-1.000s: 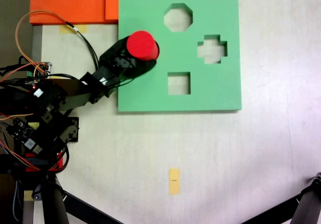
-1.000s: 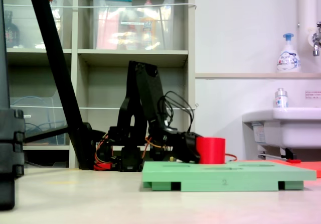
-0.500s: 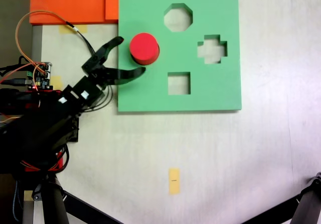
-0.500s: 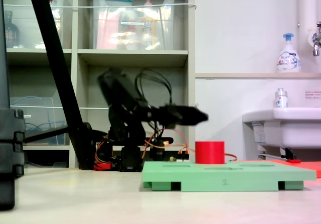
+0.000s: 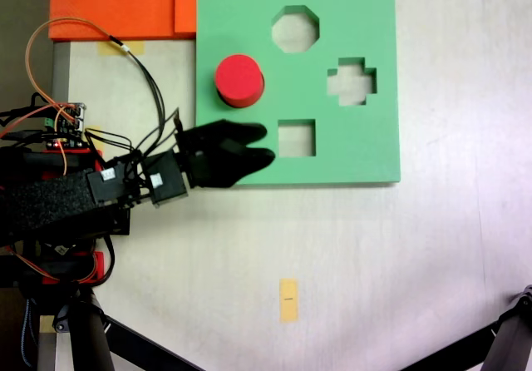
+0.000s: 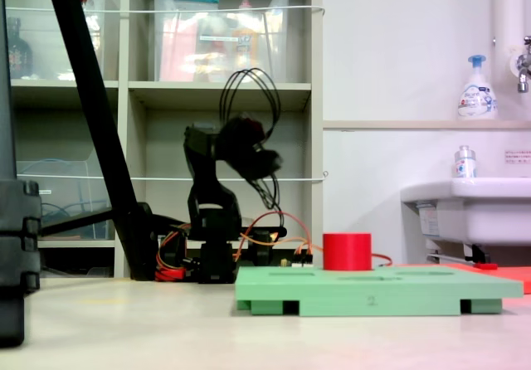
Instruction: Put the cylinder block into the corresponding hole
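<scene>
— Red foam: where does the cylinder block [image 5: 239,80] sit?
— In the middle left part of the green board [image 5: 366,150], standing upright in the circular hole [image 5: 234,101]; only a sliver of that cut-out's shadow shows at its lower edge in the top-down fixed view. In the side-on fixed view the block [image 6: 347,251] rises above the board's top face [image 6: 415,291].
— And the gripper [image 5: 262,143]?
— Left of centre from above, its dark tips over the board's lower left corner, below the block and just left of the square cut-out [image 5: 297,138]. It touches nothing. From the side it hangs high over the table, blurred, left of the block [image 6: 253,156].
— Are the jaws apart?
— A narrow gap seems to show between two tips, but against the black body I cannot tell for sure.
— Other cut-outs?
— An octagon [image 5: 295,28] at the top, a cross [image 5: 352,81] to the right.
</scene>
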